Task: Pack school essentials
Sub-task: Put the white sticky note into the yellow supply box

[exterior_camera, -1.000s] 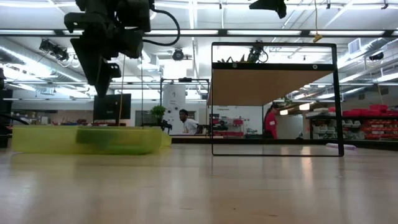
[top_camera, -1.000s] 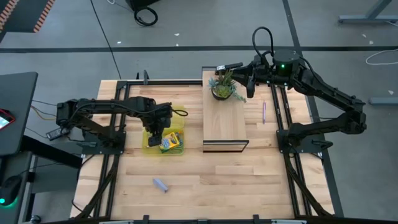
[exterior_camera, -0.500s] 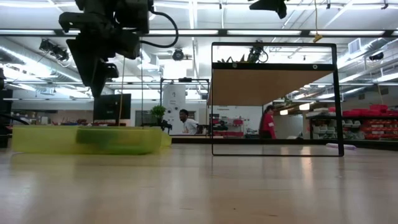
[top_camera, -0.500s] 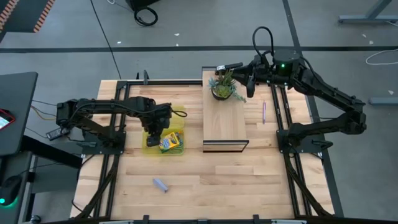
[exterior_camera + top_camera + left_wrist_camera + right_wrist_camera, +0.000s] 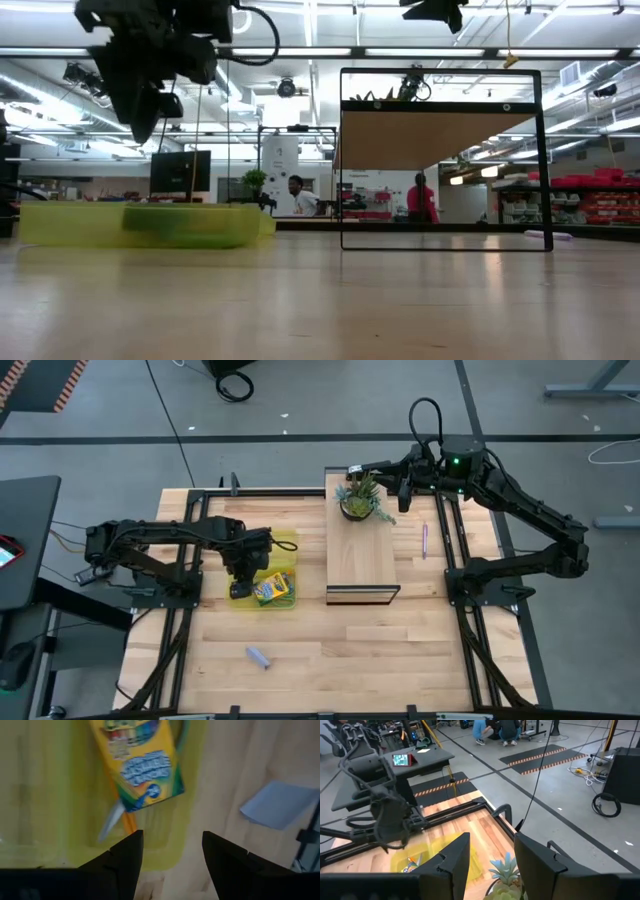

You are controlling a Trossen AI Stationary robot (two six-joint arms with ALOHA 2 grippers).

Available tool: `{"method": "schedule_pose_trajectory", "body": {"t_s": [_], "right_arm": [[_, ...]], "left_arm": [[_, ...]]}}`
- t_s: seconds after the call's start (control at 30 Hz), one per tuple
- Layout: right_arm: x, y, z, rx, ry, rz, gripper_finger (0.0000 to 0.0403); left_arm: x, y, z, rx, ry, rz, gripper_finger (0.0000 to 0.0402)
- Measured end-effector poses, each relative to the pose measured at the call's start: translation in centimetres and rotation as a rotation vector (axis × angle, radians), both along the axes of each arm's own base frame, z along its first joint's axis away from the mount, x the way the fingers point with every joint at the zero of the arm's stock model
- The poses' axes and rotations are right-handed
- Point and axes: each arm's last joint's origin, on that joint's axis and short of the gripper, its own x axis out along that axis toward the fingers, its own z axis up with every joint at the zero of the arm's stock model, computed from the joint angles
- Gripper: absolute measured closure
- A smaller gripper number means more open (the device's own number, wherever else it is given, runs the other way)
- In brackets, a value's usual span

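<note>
Left gripper [image 5: 240, 582]: fingers apart, empty, above the yellow case [image 5: 285, 596] near the worktop's left edge. Crayon box [image 5: 140, 762] lies inside the case w/ an orange pencil [image 5: 128, 819] under it. Pale blue notepad [image 5: 280, 804] on bare wood just outside the case. Purple pen [image 5: 424, 540] near the right edge. Right gripper [image 5: 352, 468]: fingers apart, empty, at the far edge beside the potted plant [image 5: 360, 501]

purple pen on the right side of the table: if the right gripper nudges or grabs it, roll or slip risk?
Probably rolls: the purple pen looks thin and round, lying flat on bare table beside the wooden shelf. It looks light, so a sideways nudge would likely scoot it. Its low profile may make a top grasp fiddly. The right gripper, open, is above the potted plant.
</note>
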Motion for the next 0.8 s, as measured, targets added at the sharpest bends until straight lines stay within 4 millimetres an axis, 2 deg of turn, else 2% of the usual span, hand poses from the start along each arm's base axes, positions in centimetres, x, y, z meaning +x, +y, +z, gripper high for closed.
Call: {"method": "schedule_pose_trajectory", "body": {"t_s": [0.2, 0.4, 0.57, 0.8], "right_arm": [[0.0, 0.0, 0.0, 0.000, 0.003, 0.000, 0.0243], [0.0, 0.0, -0.1, 0.003, 0.009, -0.001, 0.0243], [0.0, 0.0, -0.1, -0.002, 0.011, 0.001, 0.0243], [0.0, 0.0, -0.1, -0.005, 0.011, 0.001, 0.0243]], "left_arm": [[0.5, -1.7, 0.1, -0.024, -0.047, -0.078, 0.0193], [1.2, -3.9, 0.3, -0.047, -0.092, -0.052, 0.0194], [1.4, -6.6, 0.5, -0.108, -0.128, -0.127, 0.0177], [1.2, -11.3, 0.9, -0.159, -0.223, -0.323, 0.0162]]}}
